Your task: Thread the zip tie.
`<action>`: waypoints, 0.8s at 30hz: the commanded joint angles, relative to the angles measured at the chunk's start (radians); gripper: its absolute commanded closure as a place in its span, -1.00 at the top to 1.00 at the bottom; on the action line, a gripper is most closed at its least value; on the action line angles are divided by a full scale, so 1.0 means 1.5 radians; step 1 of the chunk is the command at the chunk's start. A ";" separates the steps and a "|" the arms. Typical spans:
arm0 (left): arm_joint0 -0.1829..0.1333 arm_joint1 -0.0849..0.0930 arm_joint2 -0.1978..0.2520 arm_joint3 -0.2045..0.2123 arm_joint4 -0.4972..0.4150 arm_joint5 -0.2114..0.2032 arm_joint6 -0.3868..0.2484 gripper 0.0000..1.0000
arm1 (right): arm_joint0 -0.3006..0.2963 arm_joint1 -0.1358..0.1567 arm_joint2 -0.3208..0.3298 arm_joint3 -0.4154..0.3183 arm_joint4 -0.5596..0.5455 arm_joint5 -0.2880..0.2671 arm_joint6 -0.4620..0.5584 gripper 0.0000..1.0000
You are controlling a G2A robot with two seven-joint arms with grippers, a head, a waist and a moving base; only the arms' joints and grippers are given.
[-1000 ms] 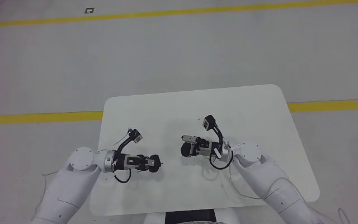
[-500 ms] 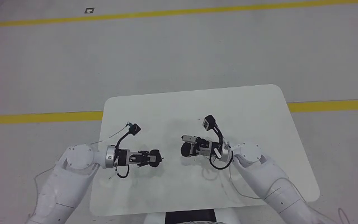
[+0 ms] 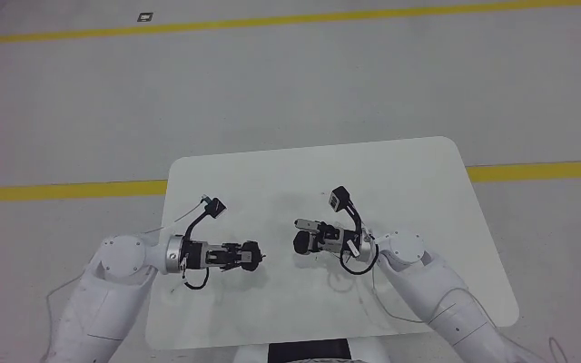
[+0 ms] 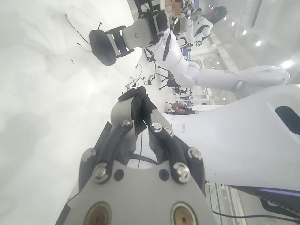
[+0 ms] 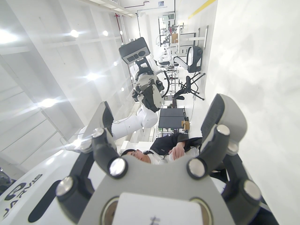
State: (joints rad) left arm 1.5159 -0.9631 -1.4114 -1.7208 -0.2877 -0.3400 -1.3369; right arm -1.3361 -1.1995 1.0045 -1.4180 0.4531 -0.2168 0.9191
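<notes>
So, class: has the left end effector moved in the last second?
Yes. The left end effector, shut on the zip tie, has shifted slightly away from the table's near edge.

table (image 3: 408, 172) — white, rounded corners | thin black zip tie (image 4: 71, 24) lying on it

This is a robotics lab in a large open hall. The pale grey floor (image 3: 381, 82) carries yellow lines (image 3: 272, 18), with a lone white desk (image 3: 399, 172) standing on it. Rows of ceiling spotlights (image 4: 258, 43) shine overhead. Farther off are work tables (image 5: 182, 38), a black office chair (image 5: 187, 87) and another white humanoid robot (image 4: 202, 26).
</notes>
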 commanded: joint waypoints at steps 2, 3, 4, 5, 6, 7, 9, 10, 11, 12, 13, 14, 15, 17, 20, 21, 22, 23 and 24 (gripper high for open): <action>0.000 0.000 0.000 0.000 0.000 0.000 0.000 -1.00 | 0.000 0.000 0.000 0.000 0.000 0.000 0.000 1.00; 0.000 0.000 0.000 0.000 0.000 0.000 0.000 -1.00 | 0.000 0.000 0.000 0.000 0.000 0.000 0.000 1.00; 0.000 0.000 0.000 0.000 0.000 0.000 0.000 -1.00 | 0.000 0.000 0.000 0.000 0.000 0.000 0.000 1.00; 0.000 0.000 0.000 0.000 0.000 0.000 0.000 -1.00 | 0.000 0.000 0.000 0.000 0.000 0.000 0.000 1.00; -0.002 0.000 0.001 -0.001 0.015 0.000 0.017 -1.00 | 0.000 0.000 0.000 0.000 0.000 0.000 0.000 1.00; -0.002 0.000 0.004 -0.002 0.029 0.000 0.027 -1.00 | 0.000 0.000 0.000 0.000 0.000 0.000 0.000 1.00; -0.004 0.001 0.006 -0.007 0.042 0.000 0.035 -1.00 | 0.000 0.000 0.000 0.000 0.000 0.000 0.000 1.00; -0.004 0.001 0.005 -0.008 0.044 0.000 0.037 -1.00 | 0.000 0.000 0.000 0.000 0.000 0.000 0.000 1.00; -0.004 0.001 0.004 -0.010 0.044 0.000 0.036 -1.00 | 0.000 0.000 0.000 0.000 0.000 0.000 0.000 1.00; -0.005 0.001 0.002 -0.013 0.047 0.000 0.035 -1.00 | 0.000 0.000 0.000 0.000 0.000 0.000 0.000 1.00; -0.005 0.001 0.000 -0.015 0.052 0.000 0.037 -1.00 | 0.000 0.000 0.000 0.000 0.000 0.000 0.000 1.00; -0.005 0.001 -0.002 -0.017 0.052 0.000 0.040 -1.00 | 0.000 0.000 0.000 0.000 0.000 0.000 0.000 1.00; -0.005 0.000 -0.003 -0.021 0.051 0.000 0.042 -1.00 | 0.000 0.000 0.000 0.000 0.000 0.000 0.000 1.00; -0.004 -0.001 -0.007 -0.023 0.052 0.000 0.048 -1.00 | 0.000 0.000 0.000 0.000 0.000 0.000 0.000 1.00; -0.003 -0.004 -0.012 -0.029 0.055 0.000 0.058 -1.00 | 0.000 0.000 0.000 0.000 0.000 0.000 0.000 1.00; -0.002 -0.005 -0.014 -0.033 0.055 0.000 0.059 -1.00 | 0.000 0.000 0.000 0.000 0.000 0.000 0.000 1.00; -0.001 -0.006 -0.016 -0.034 0.057 0.000 0.061 -1.00 | 0.000 0.000 0.000 0.000 0.000 0.000 0.000 1.00; 0.001 -0.007 -0.019 -0.035 0.059 0.000 0.062 -1.00 | 0.000 0.000 0.000 0.000 0.000 0.000 0.000 1.00; 0.001 -0.007 -0.019 -0.035 0.059 0.000 0.062 -1.00 | 0.000 0.000 0.000 0.000 0.000 0.000 0.000 1.00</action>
State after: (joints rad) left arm 1.5160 -0.9738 -1.4384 -1.7724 -0.2004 -0.3400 -1.2438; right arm -1.3361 -1.1995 1.0045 -1.4180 0.4531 -0.2168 0.9191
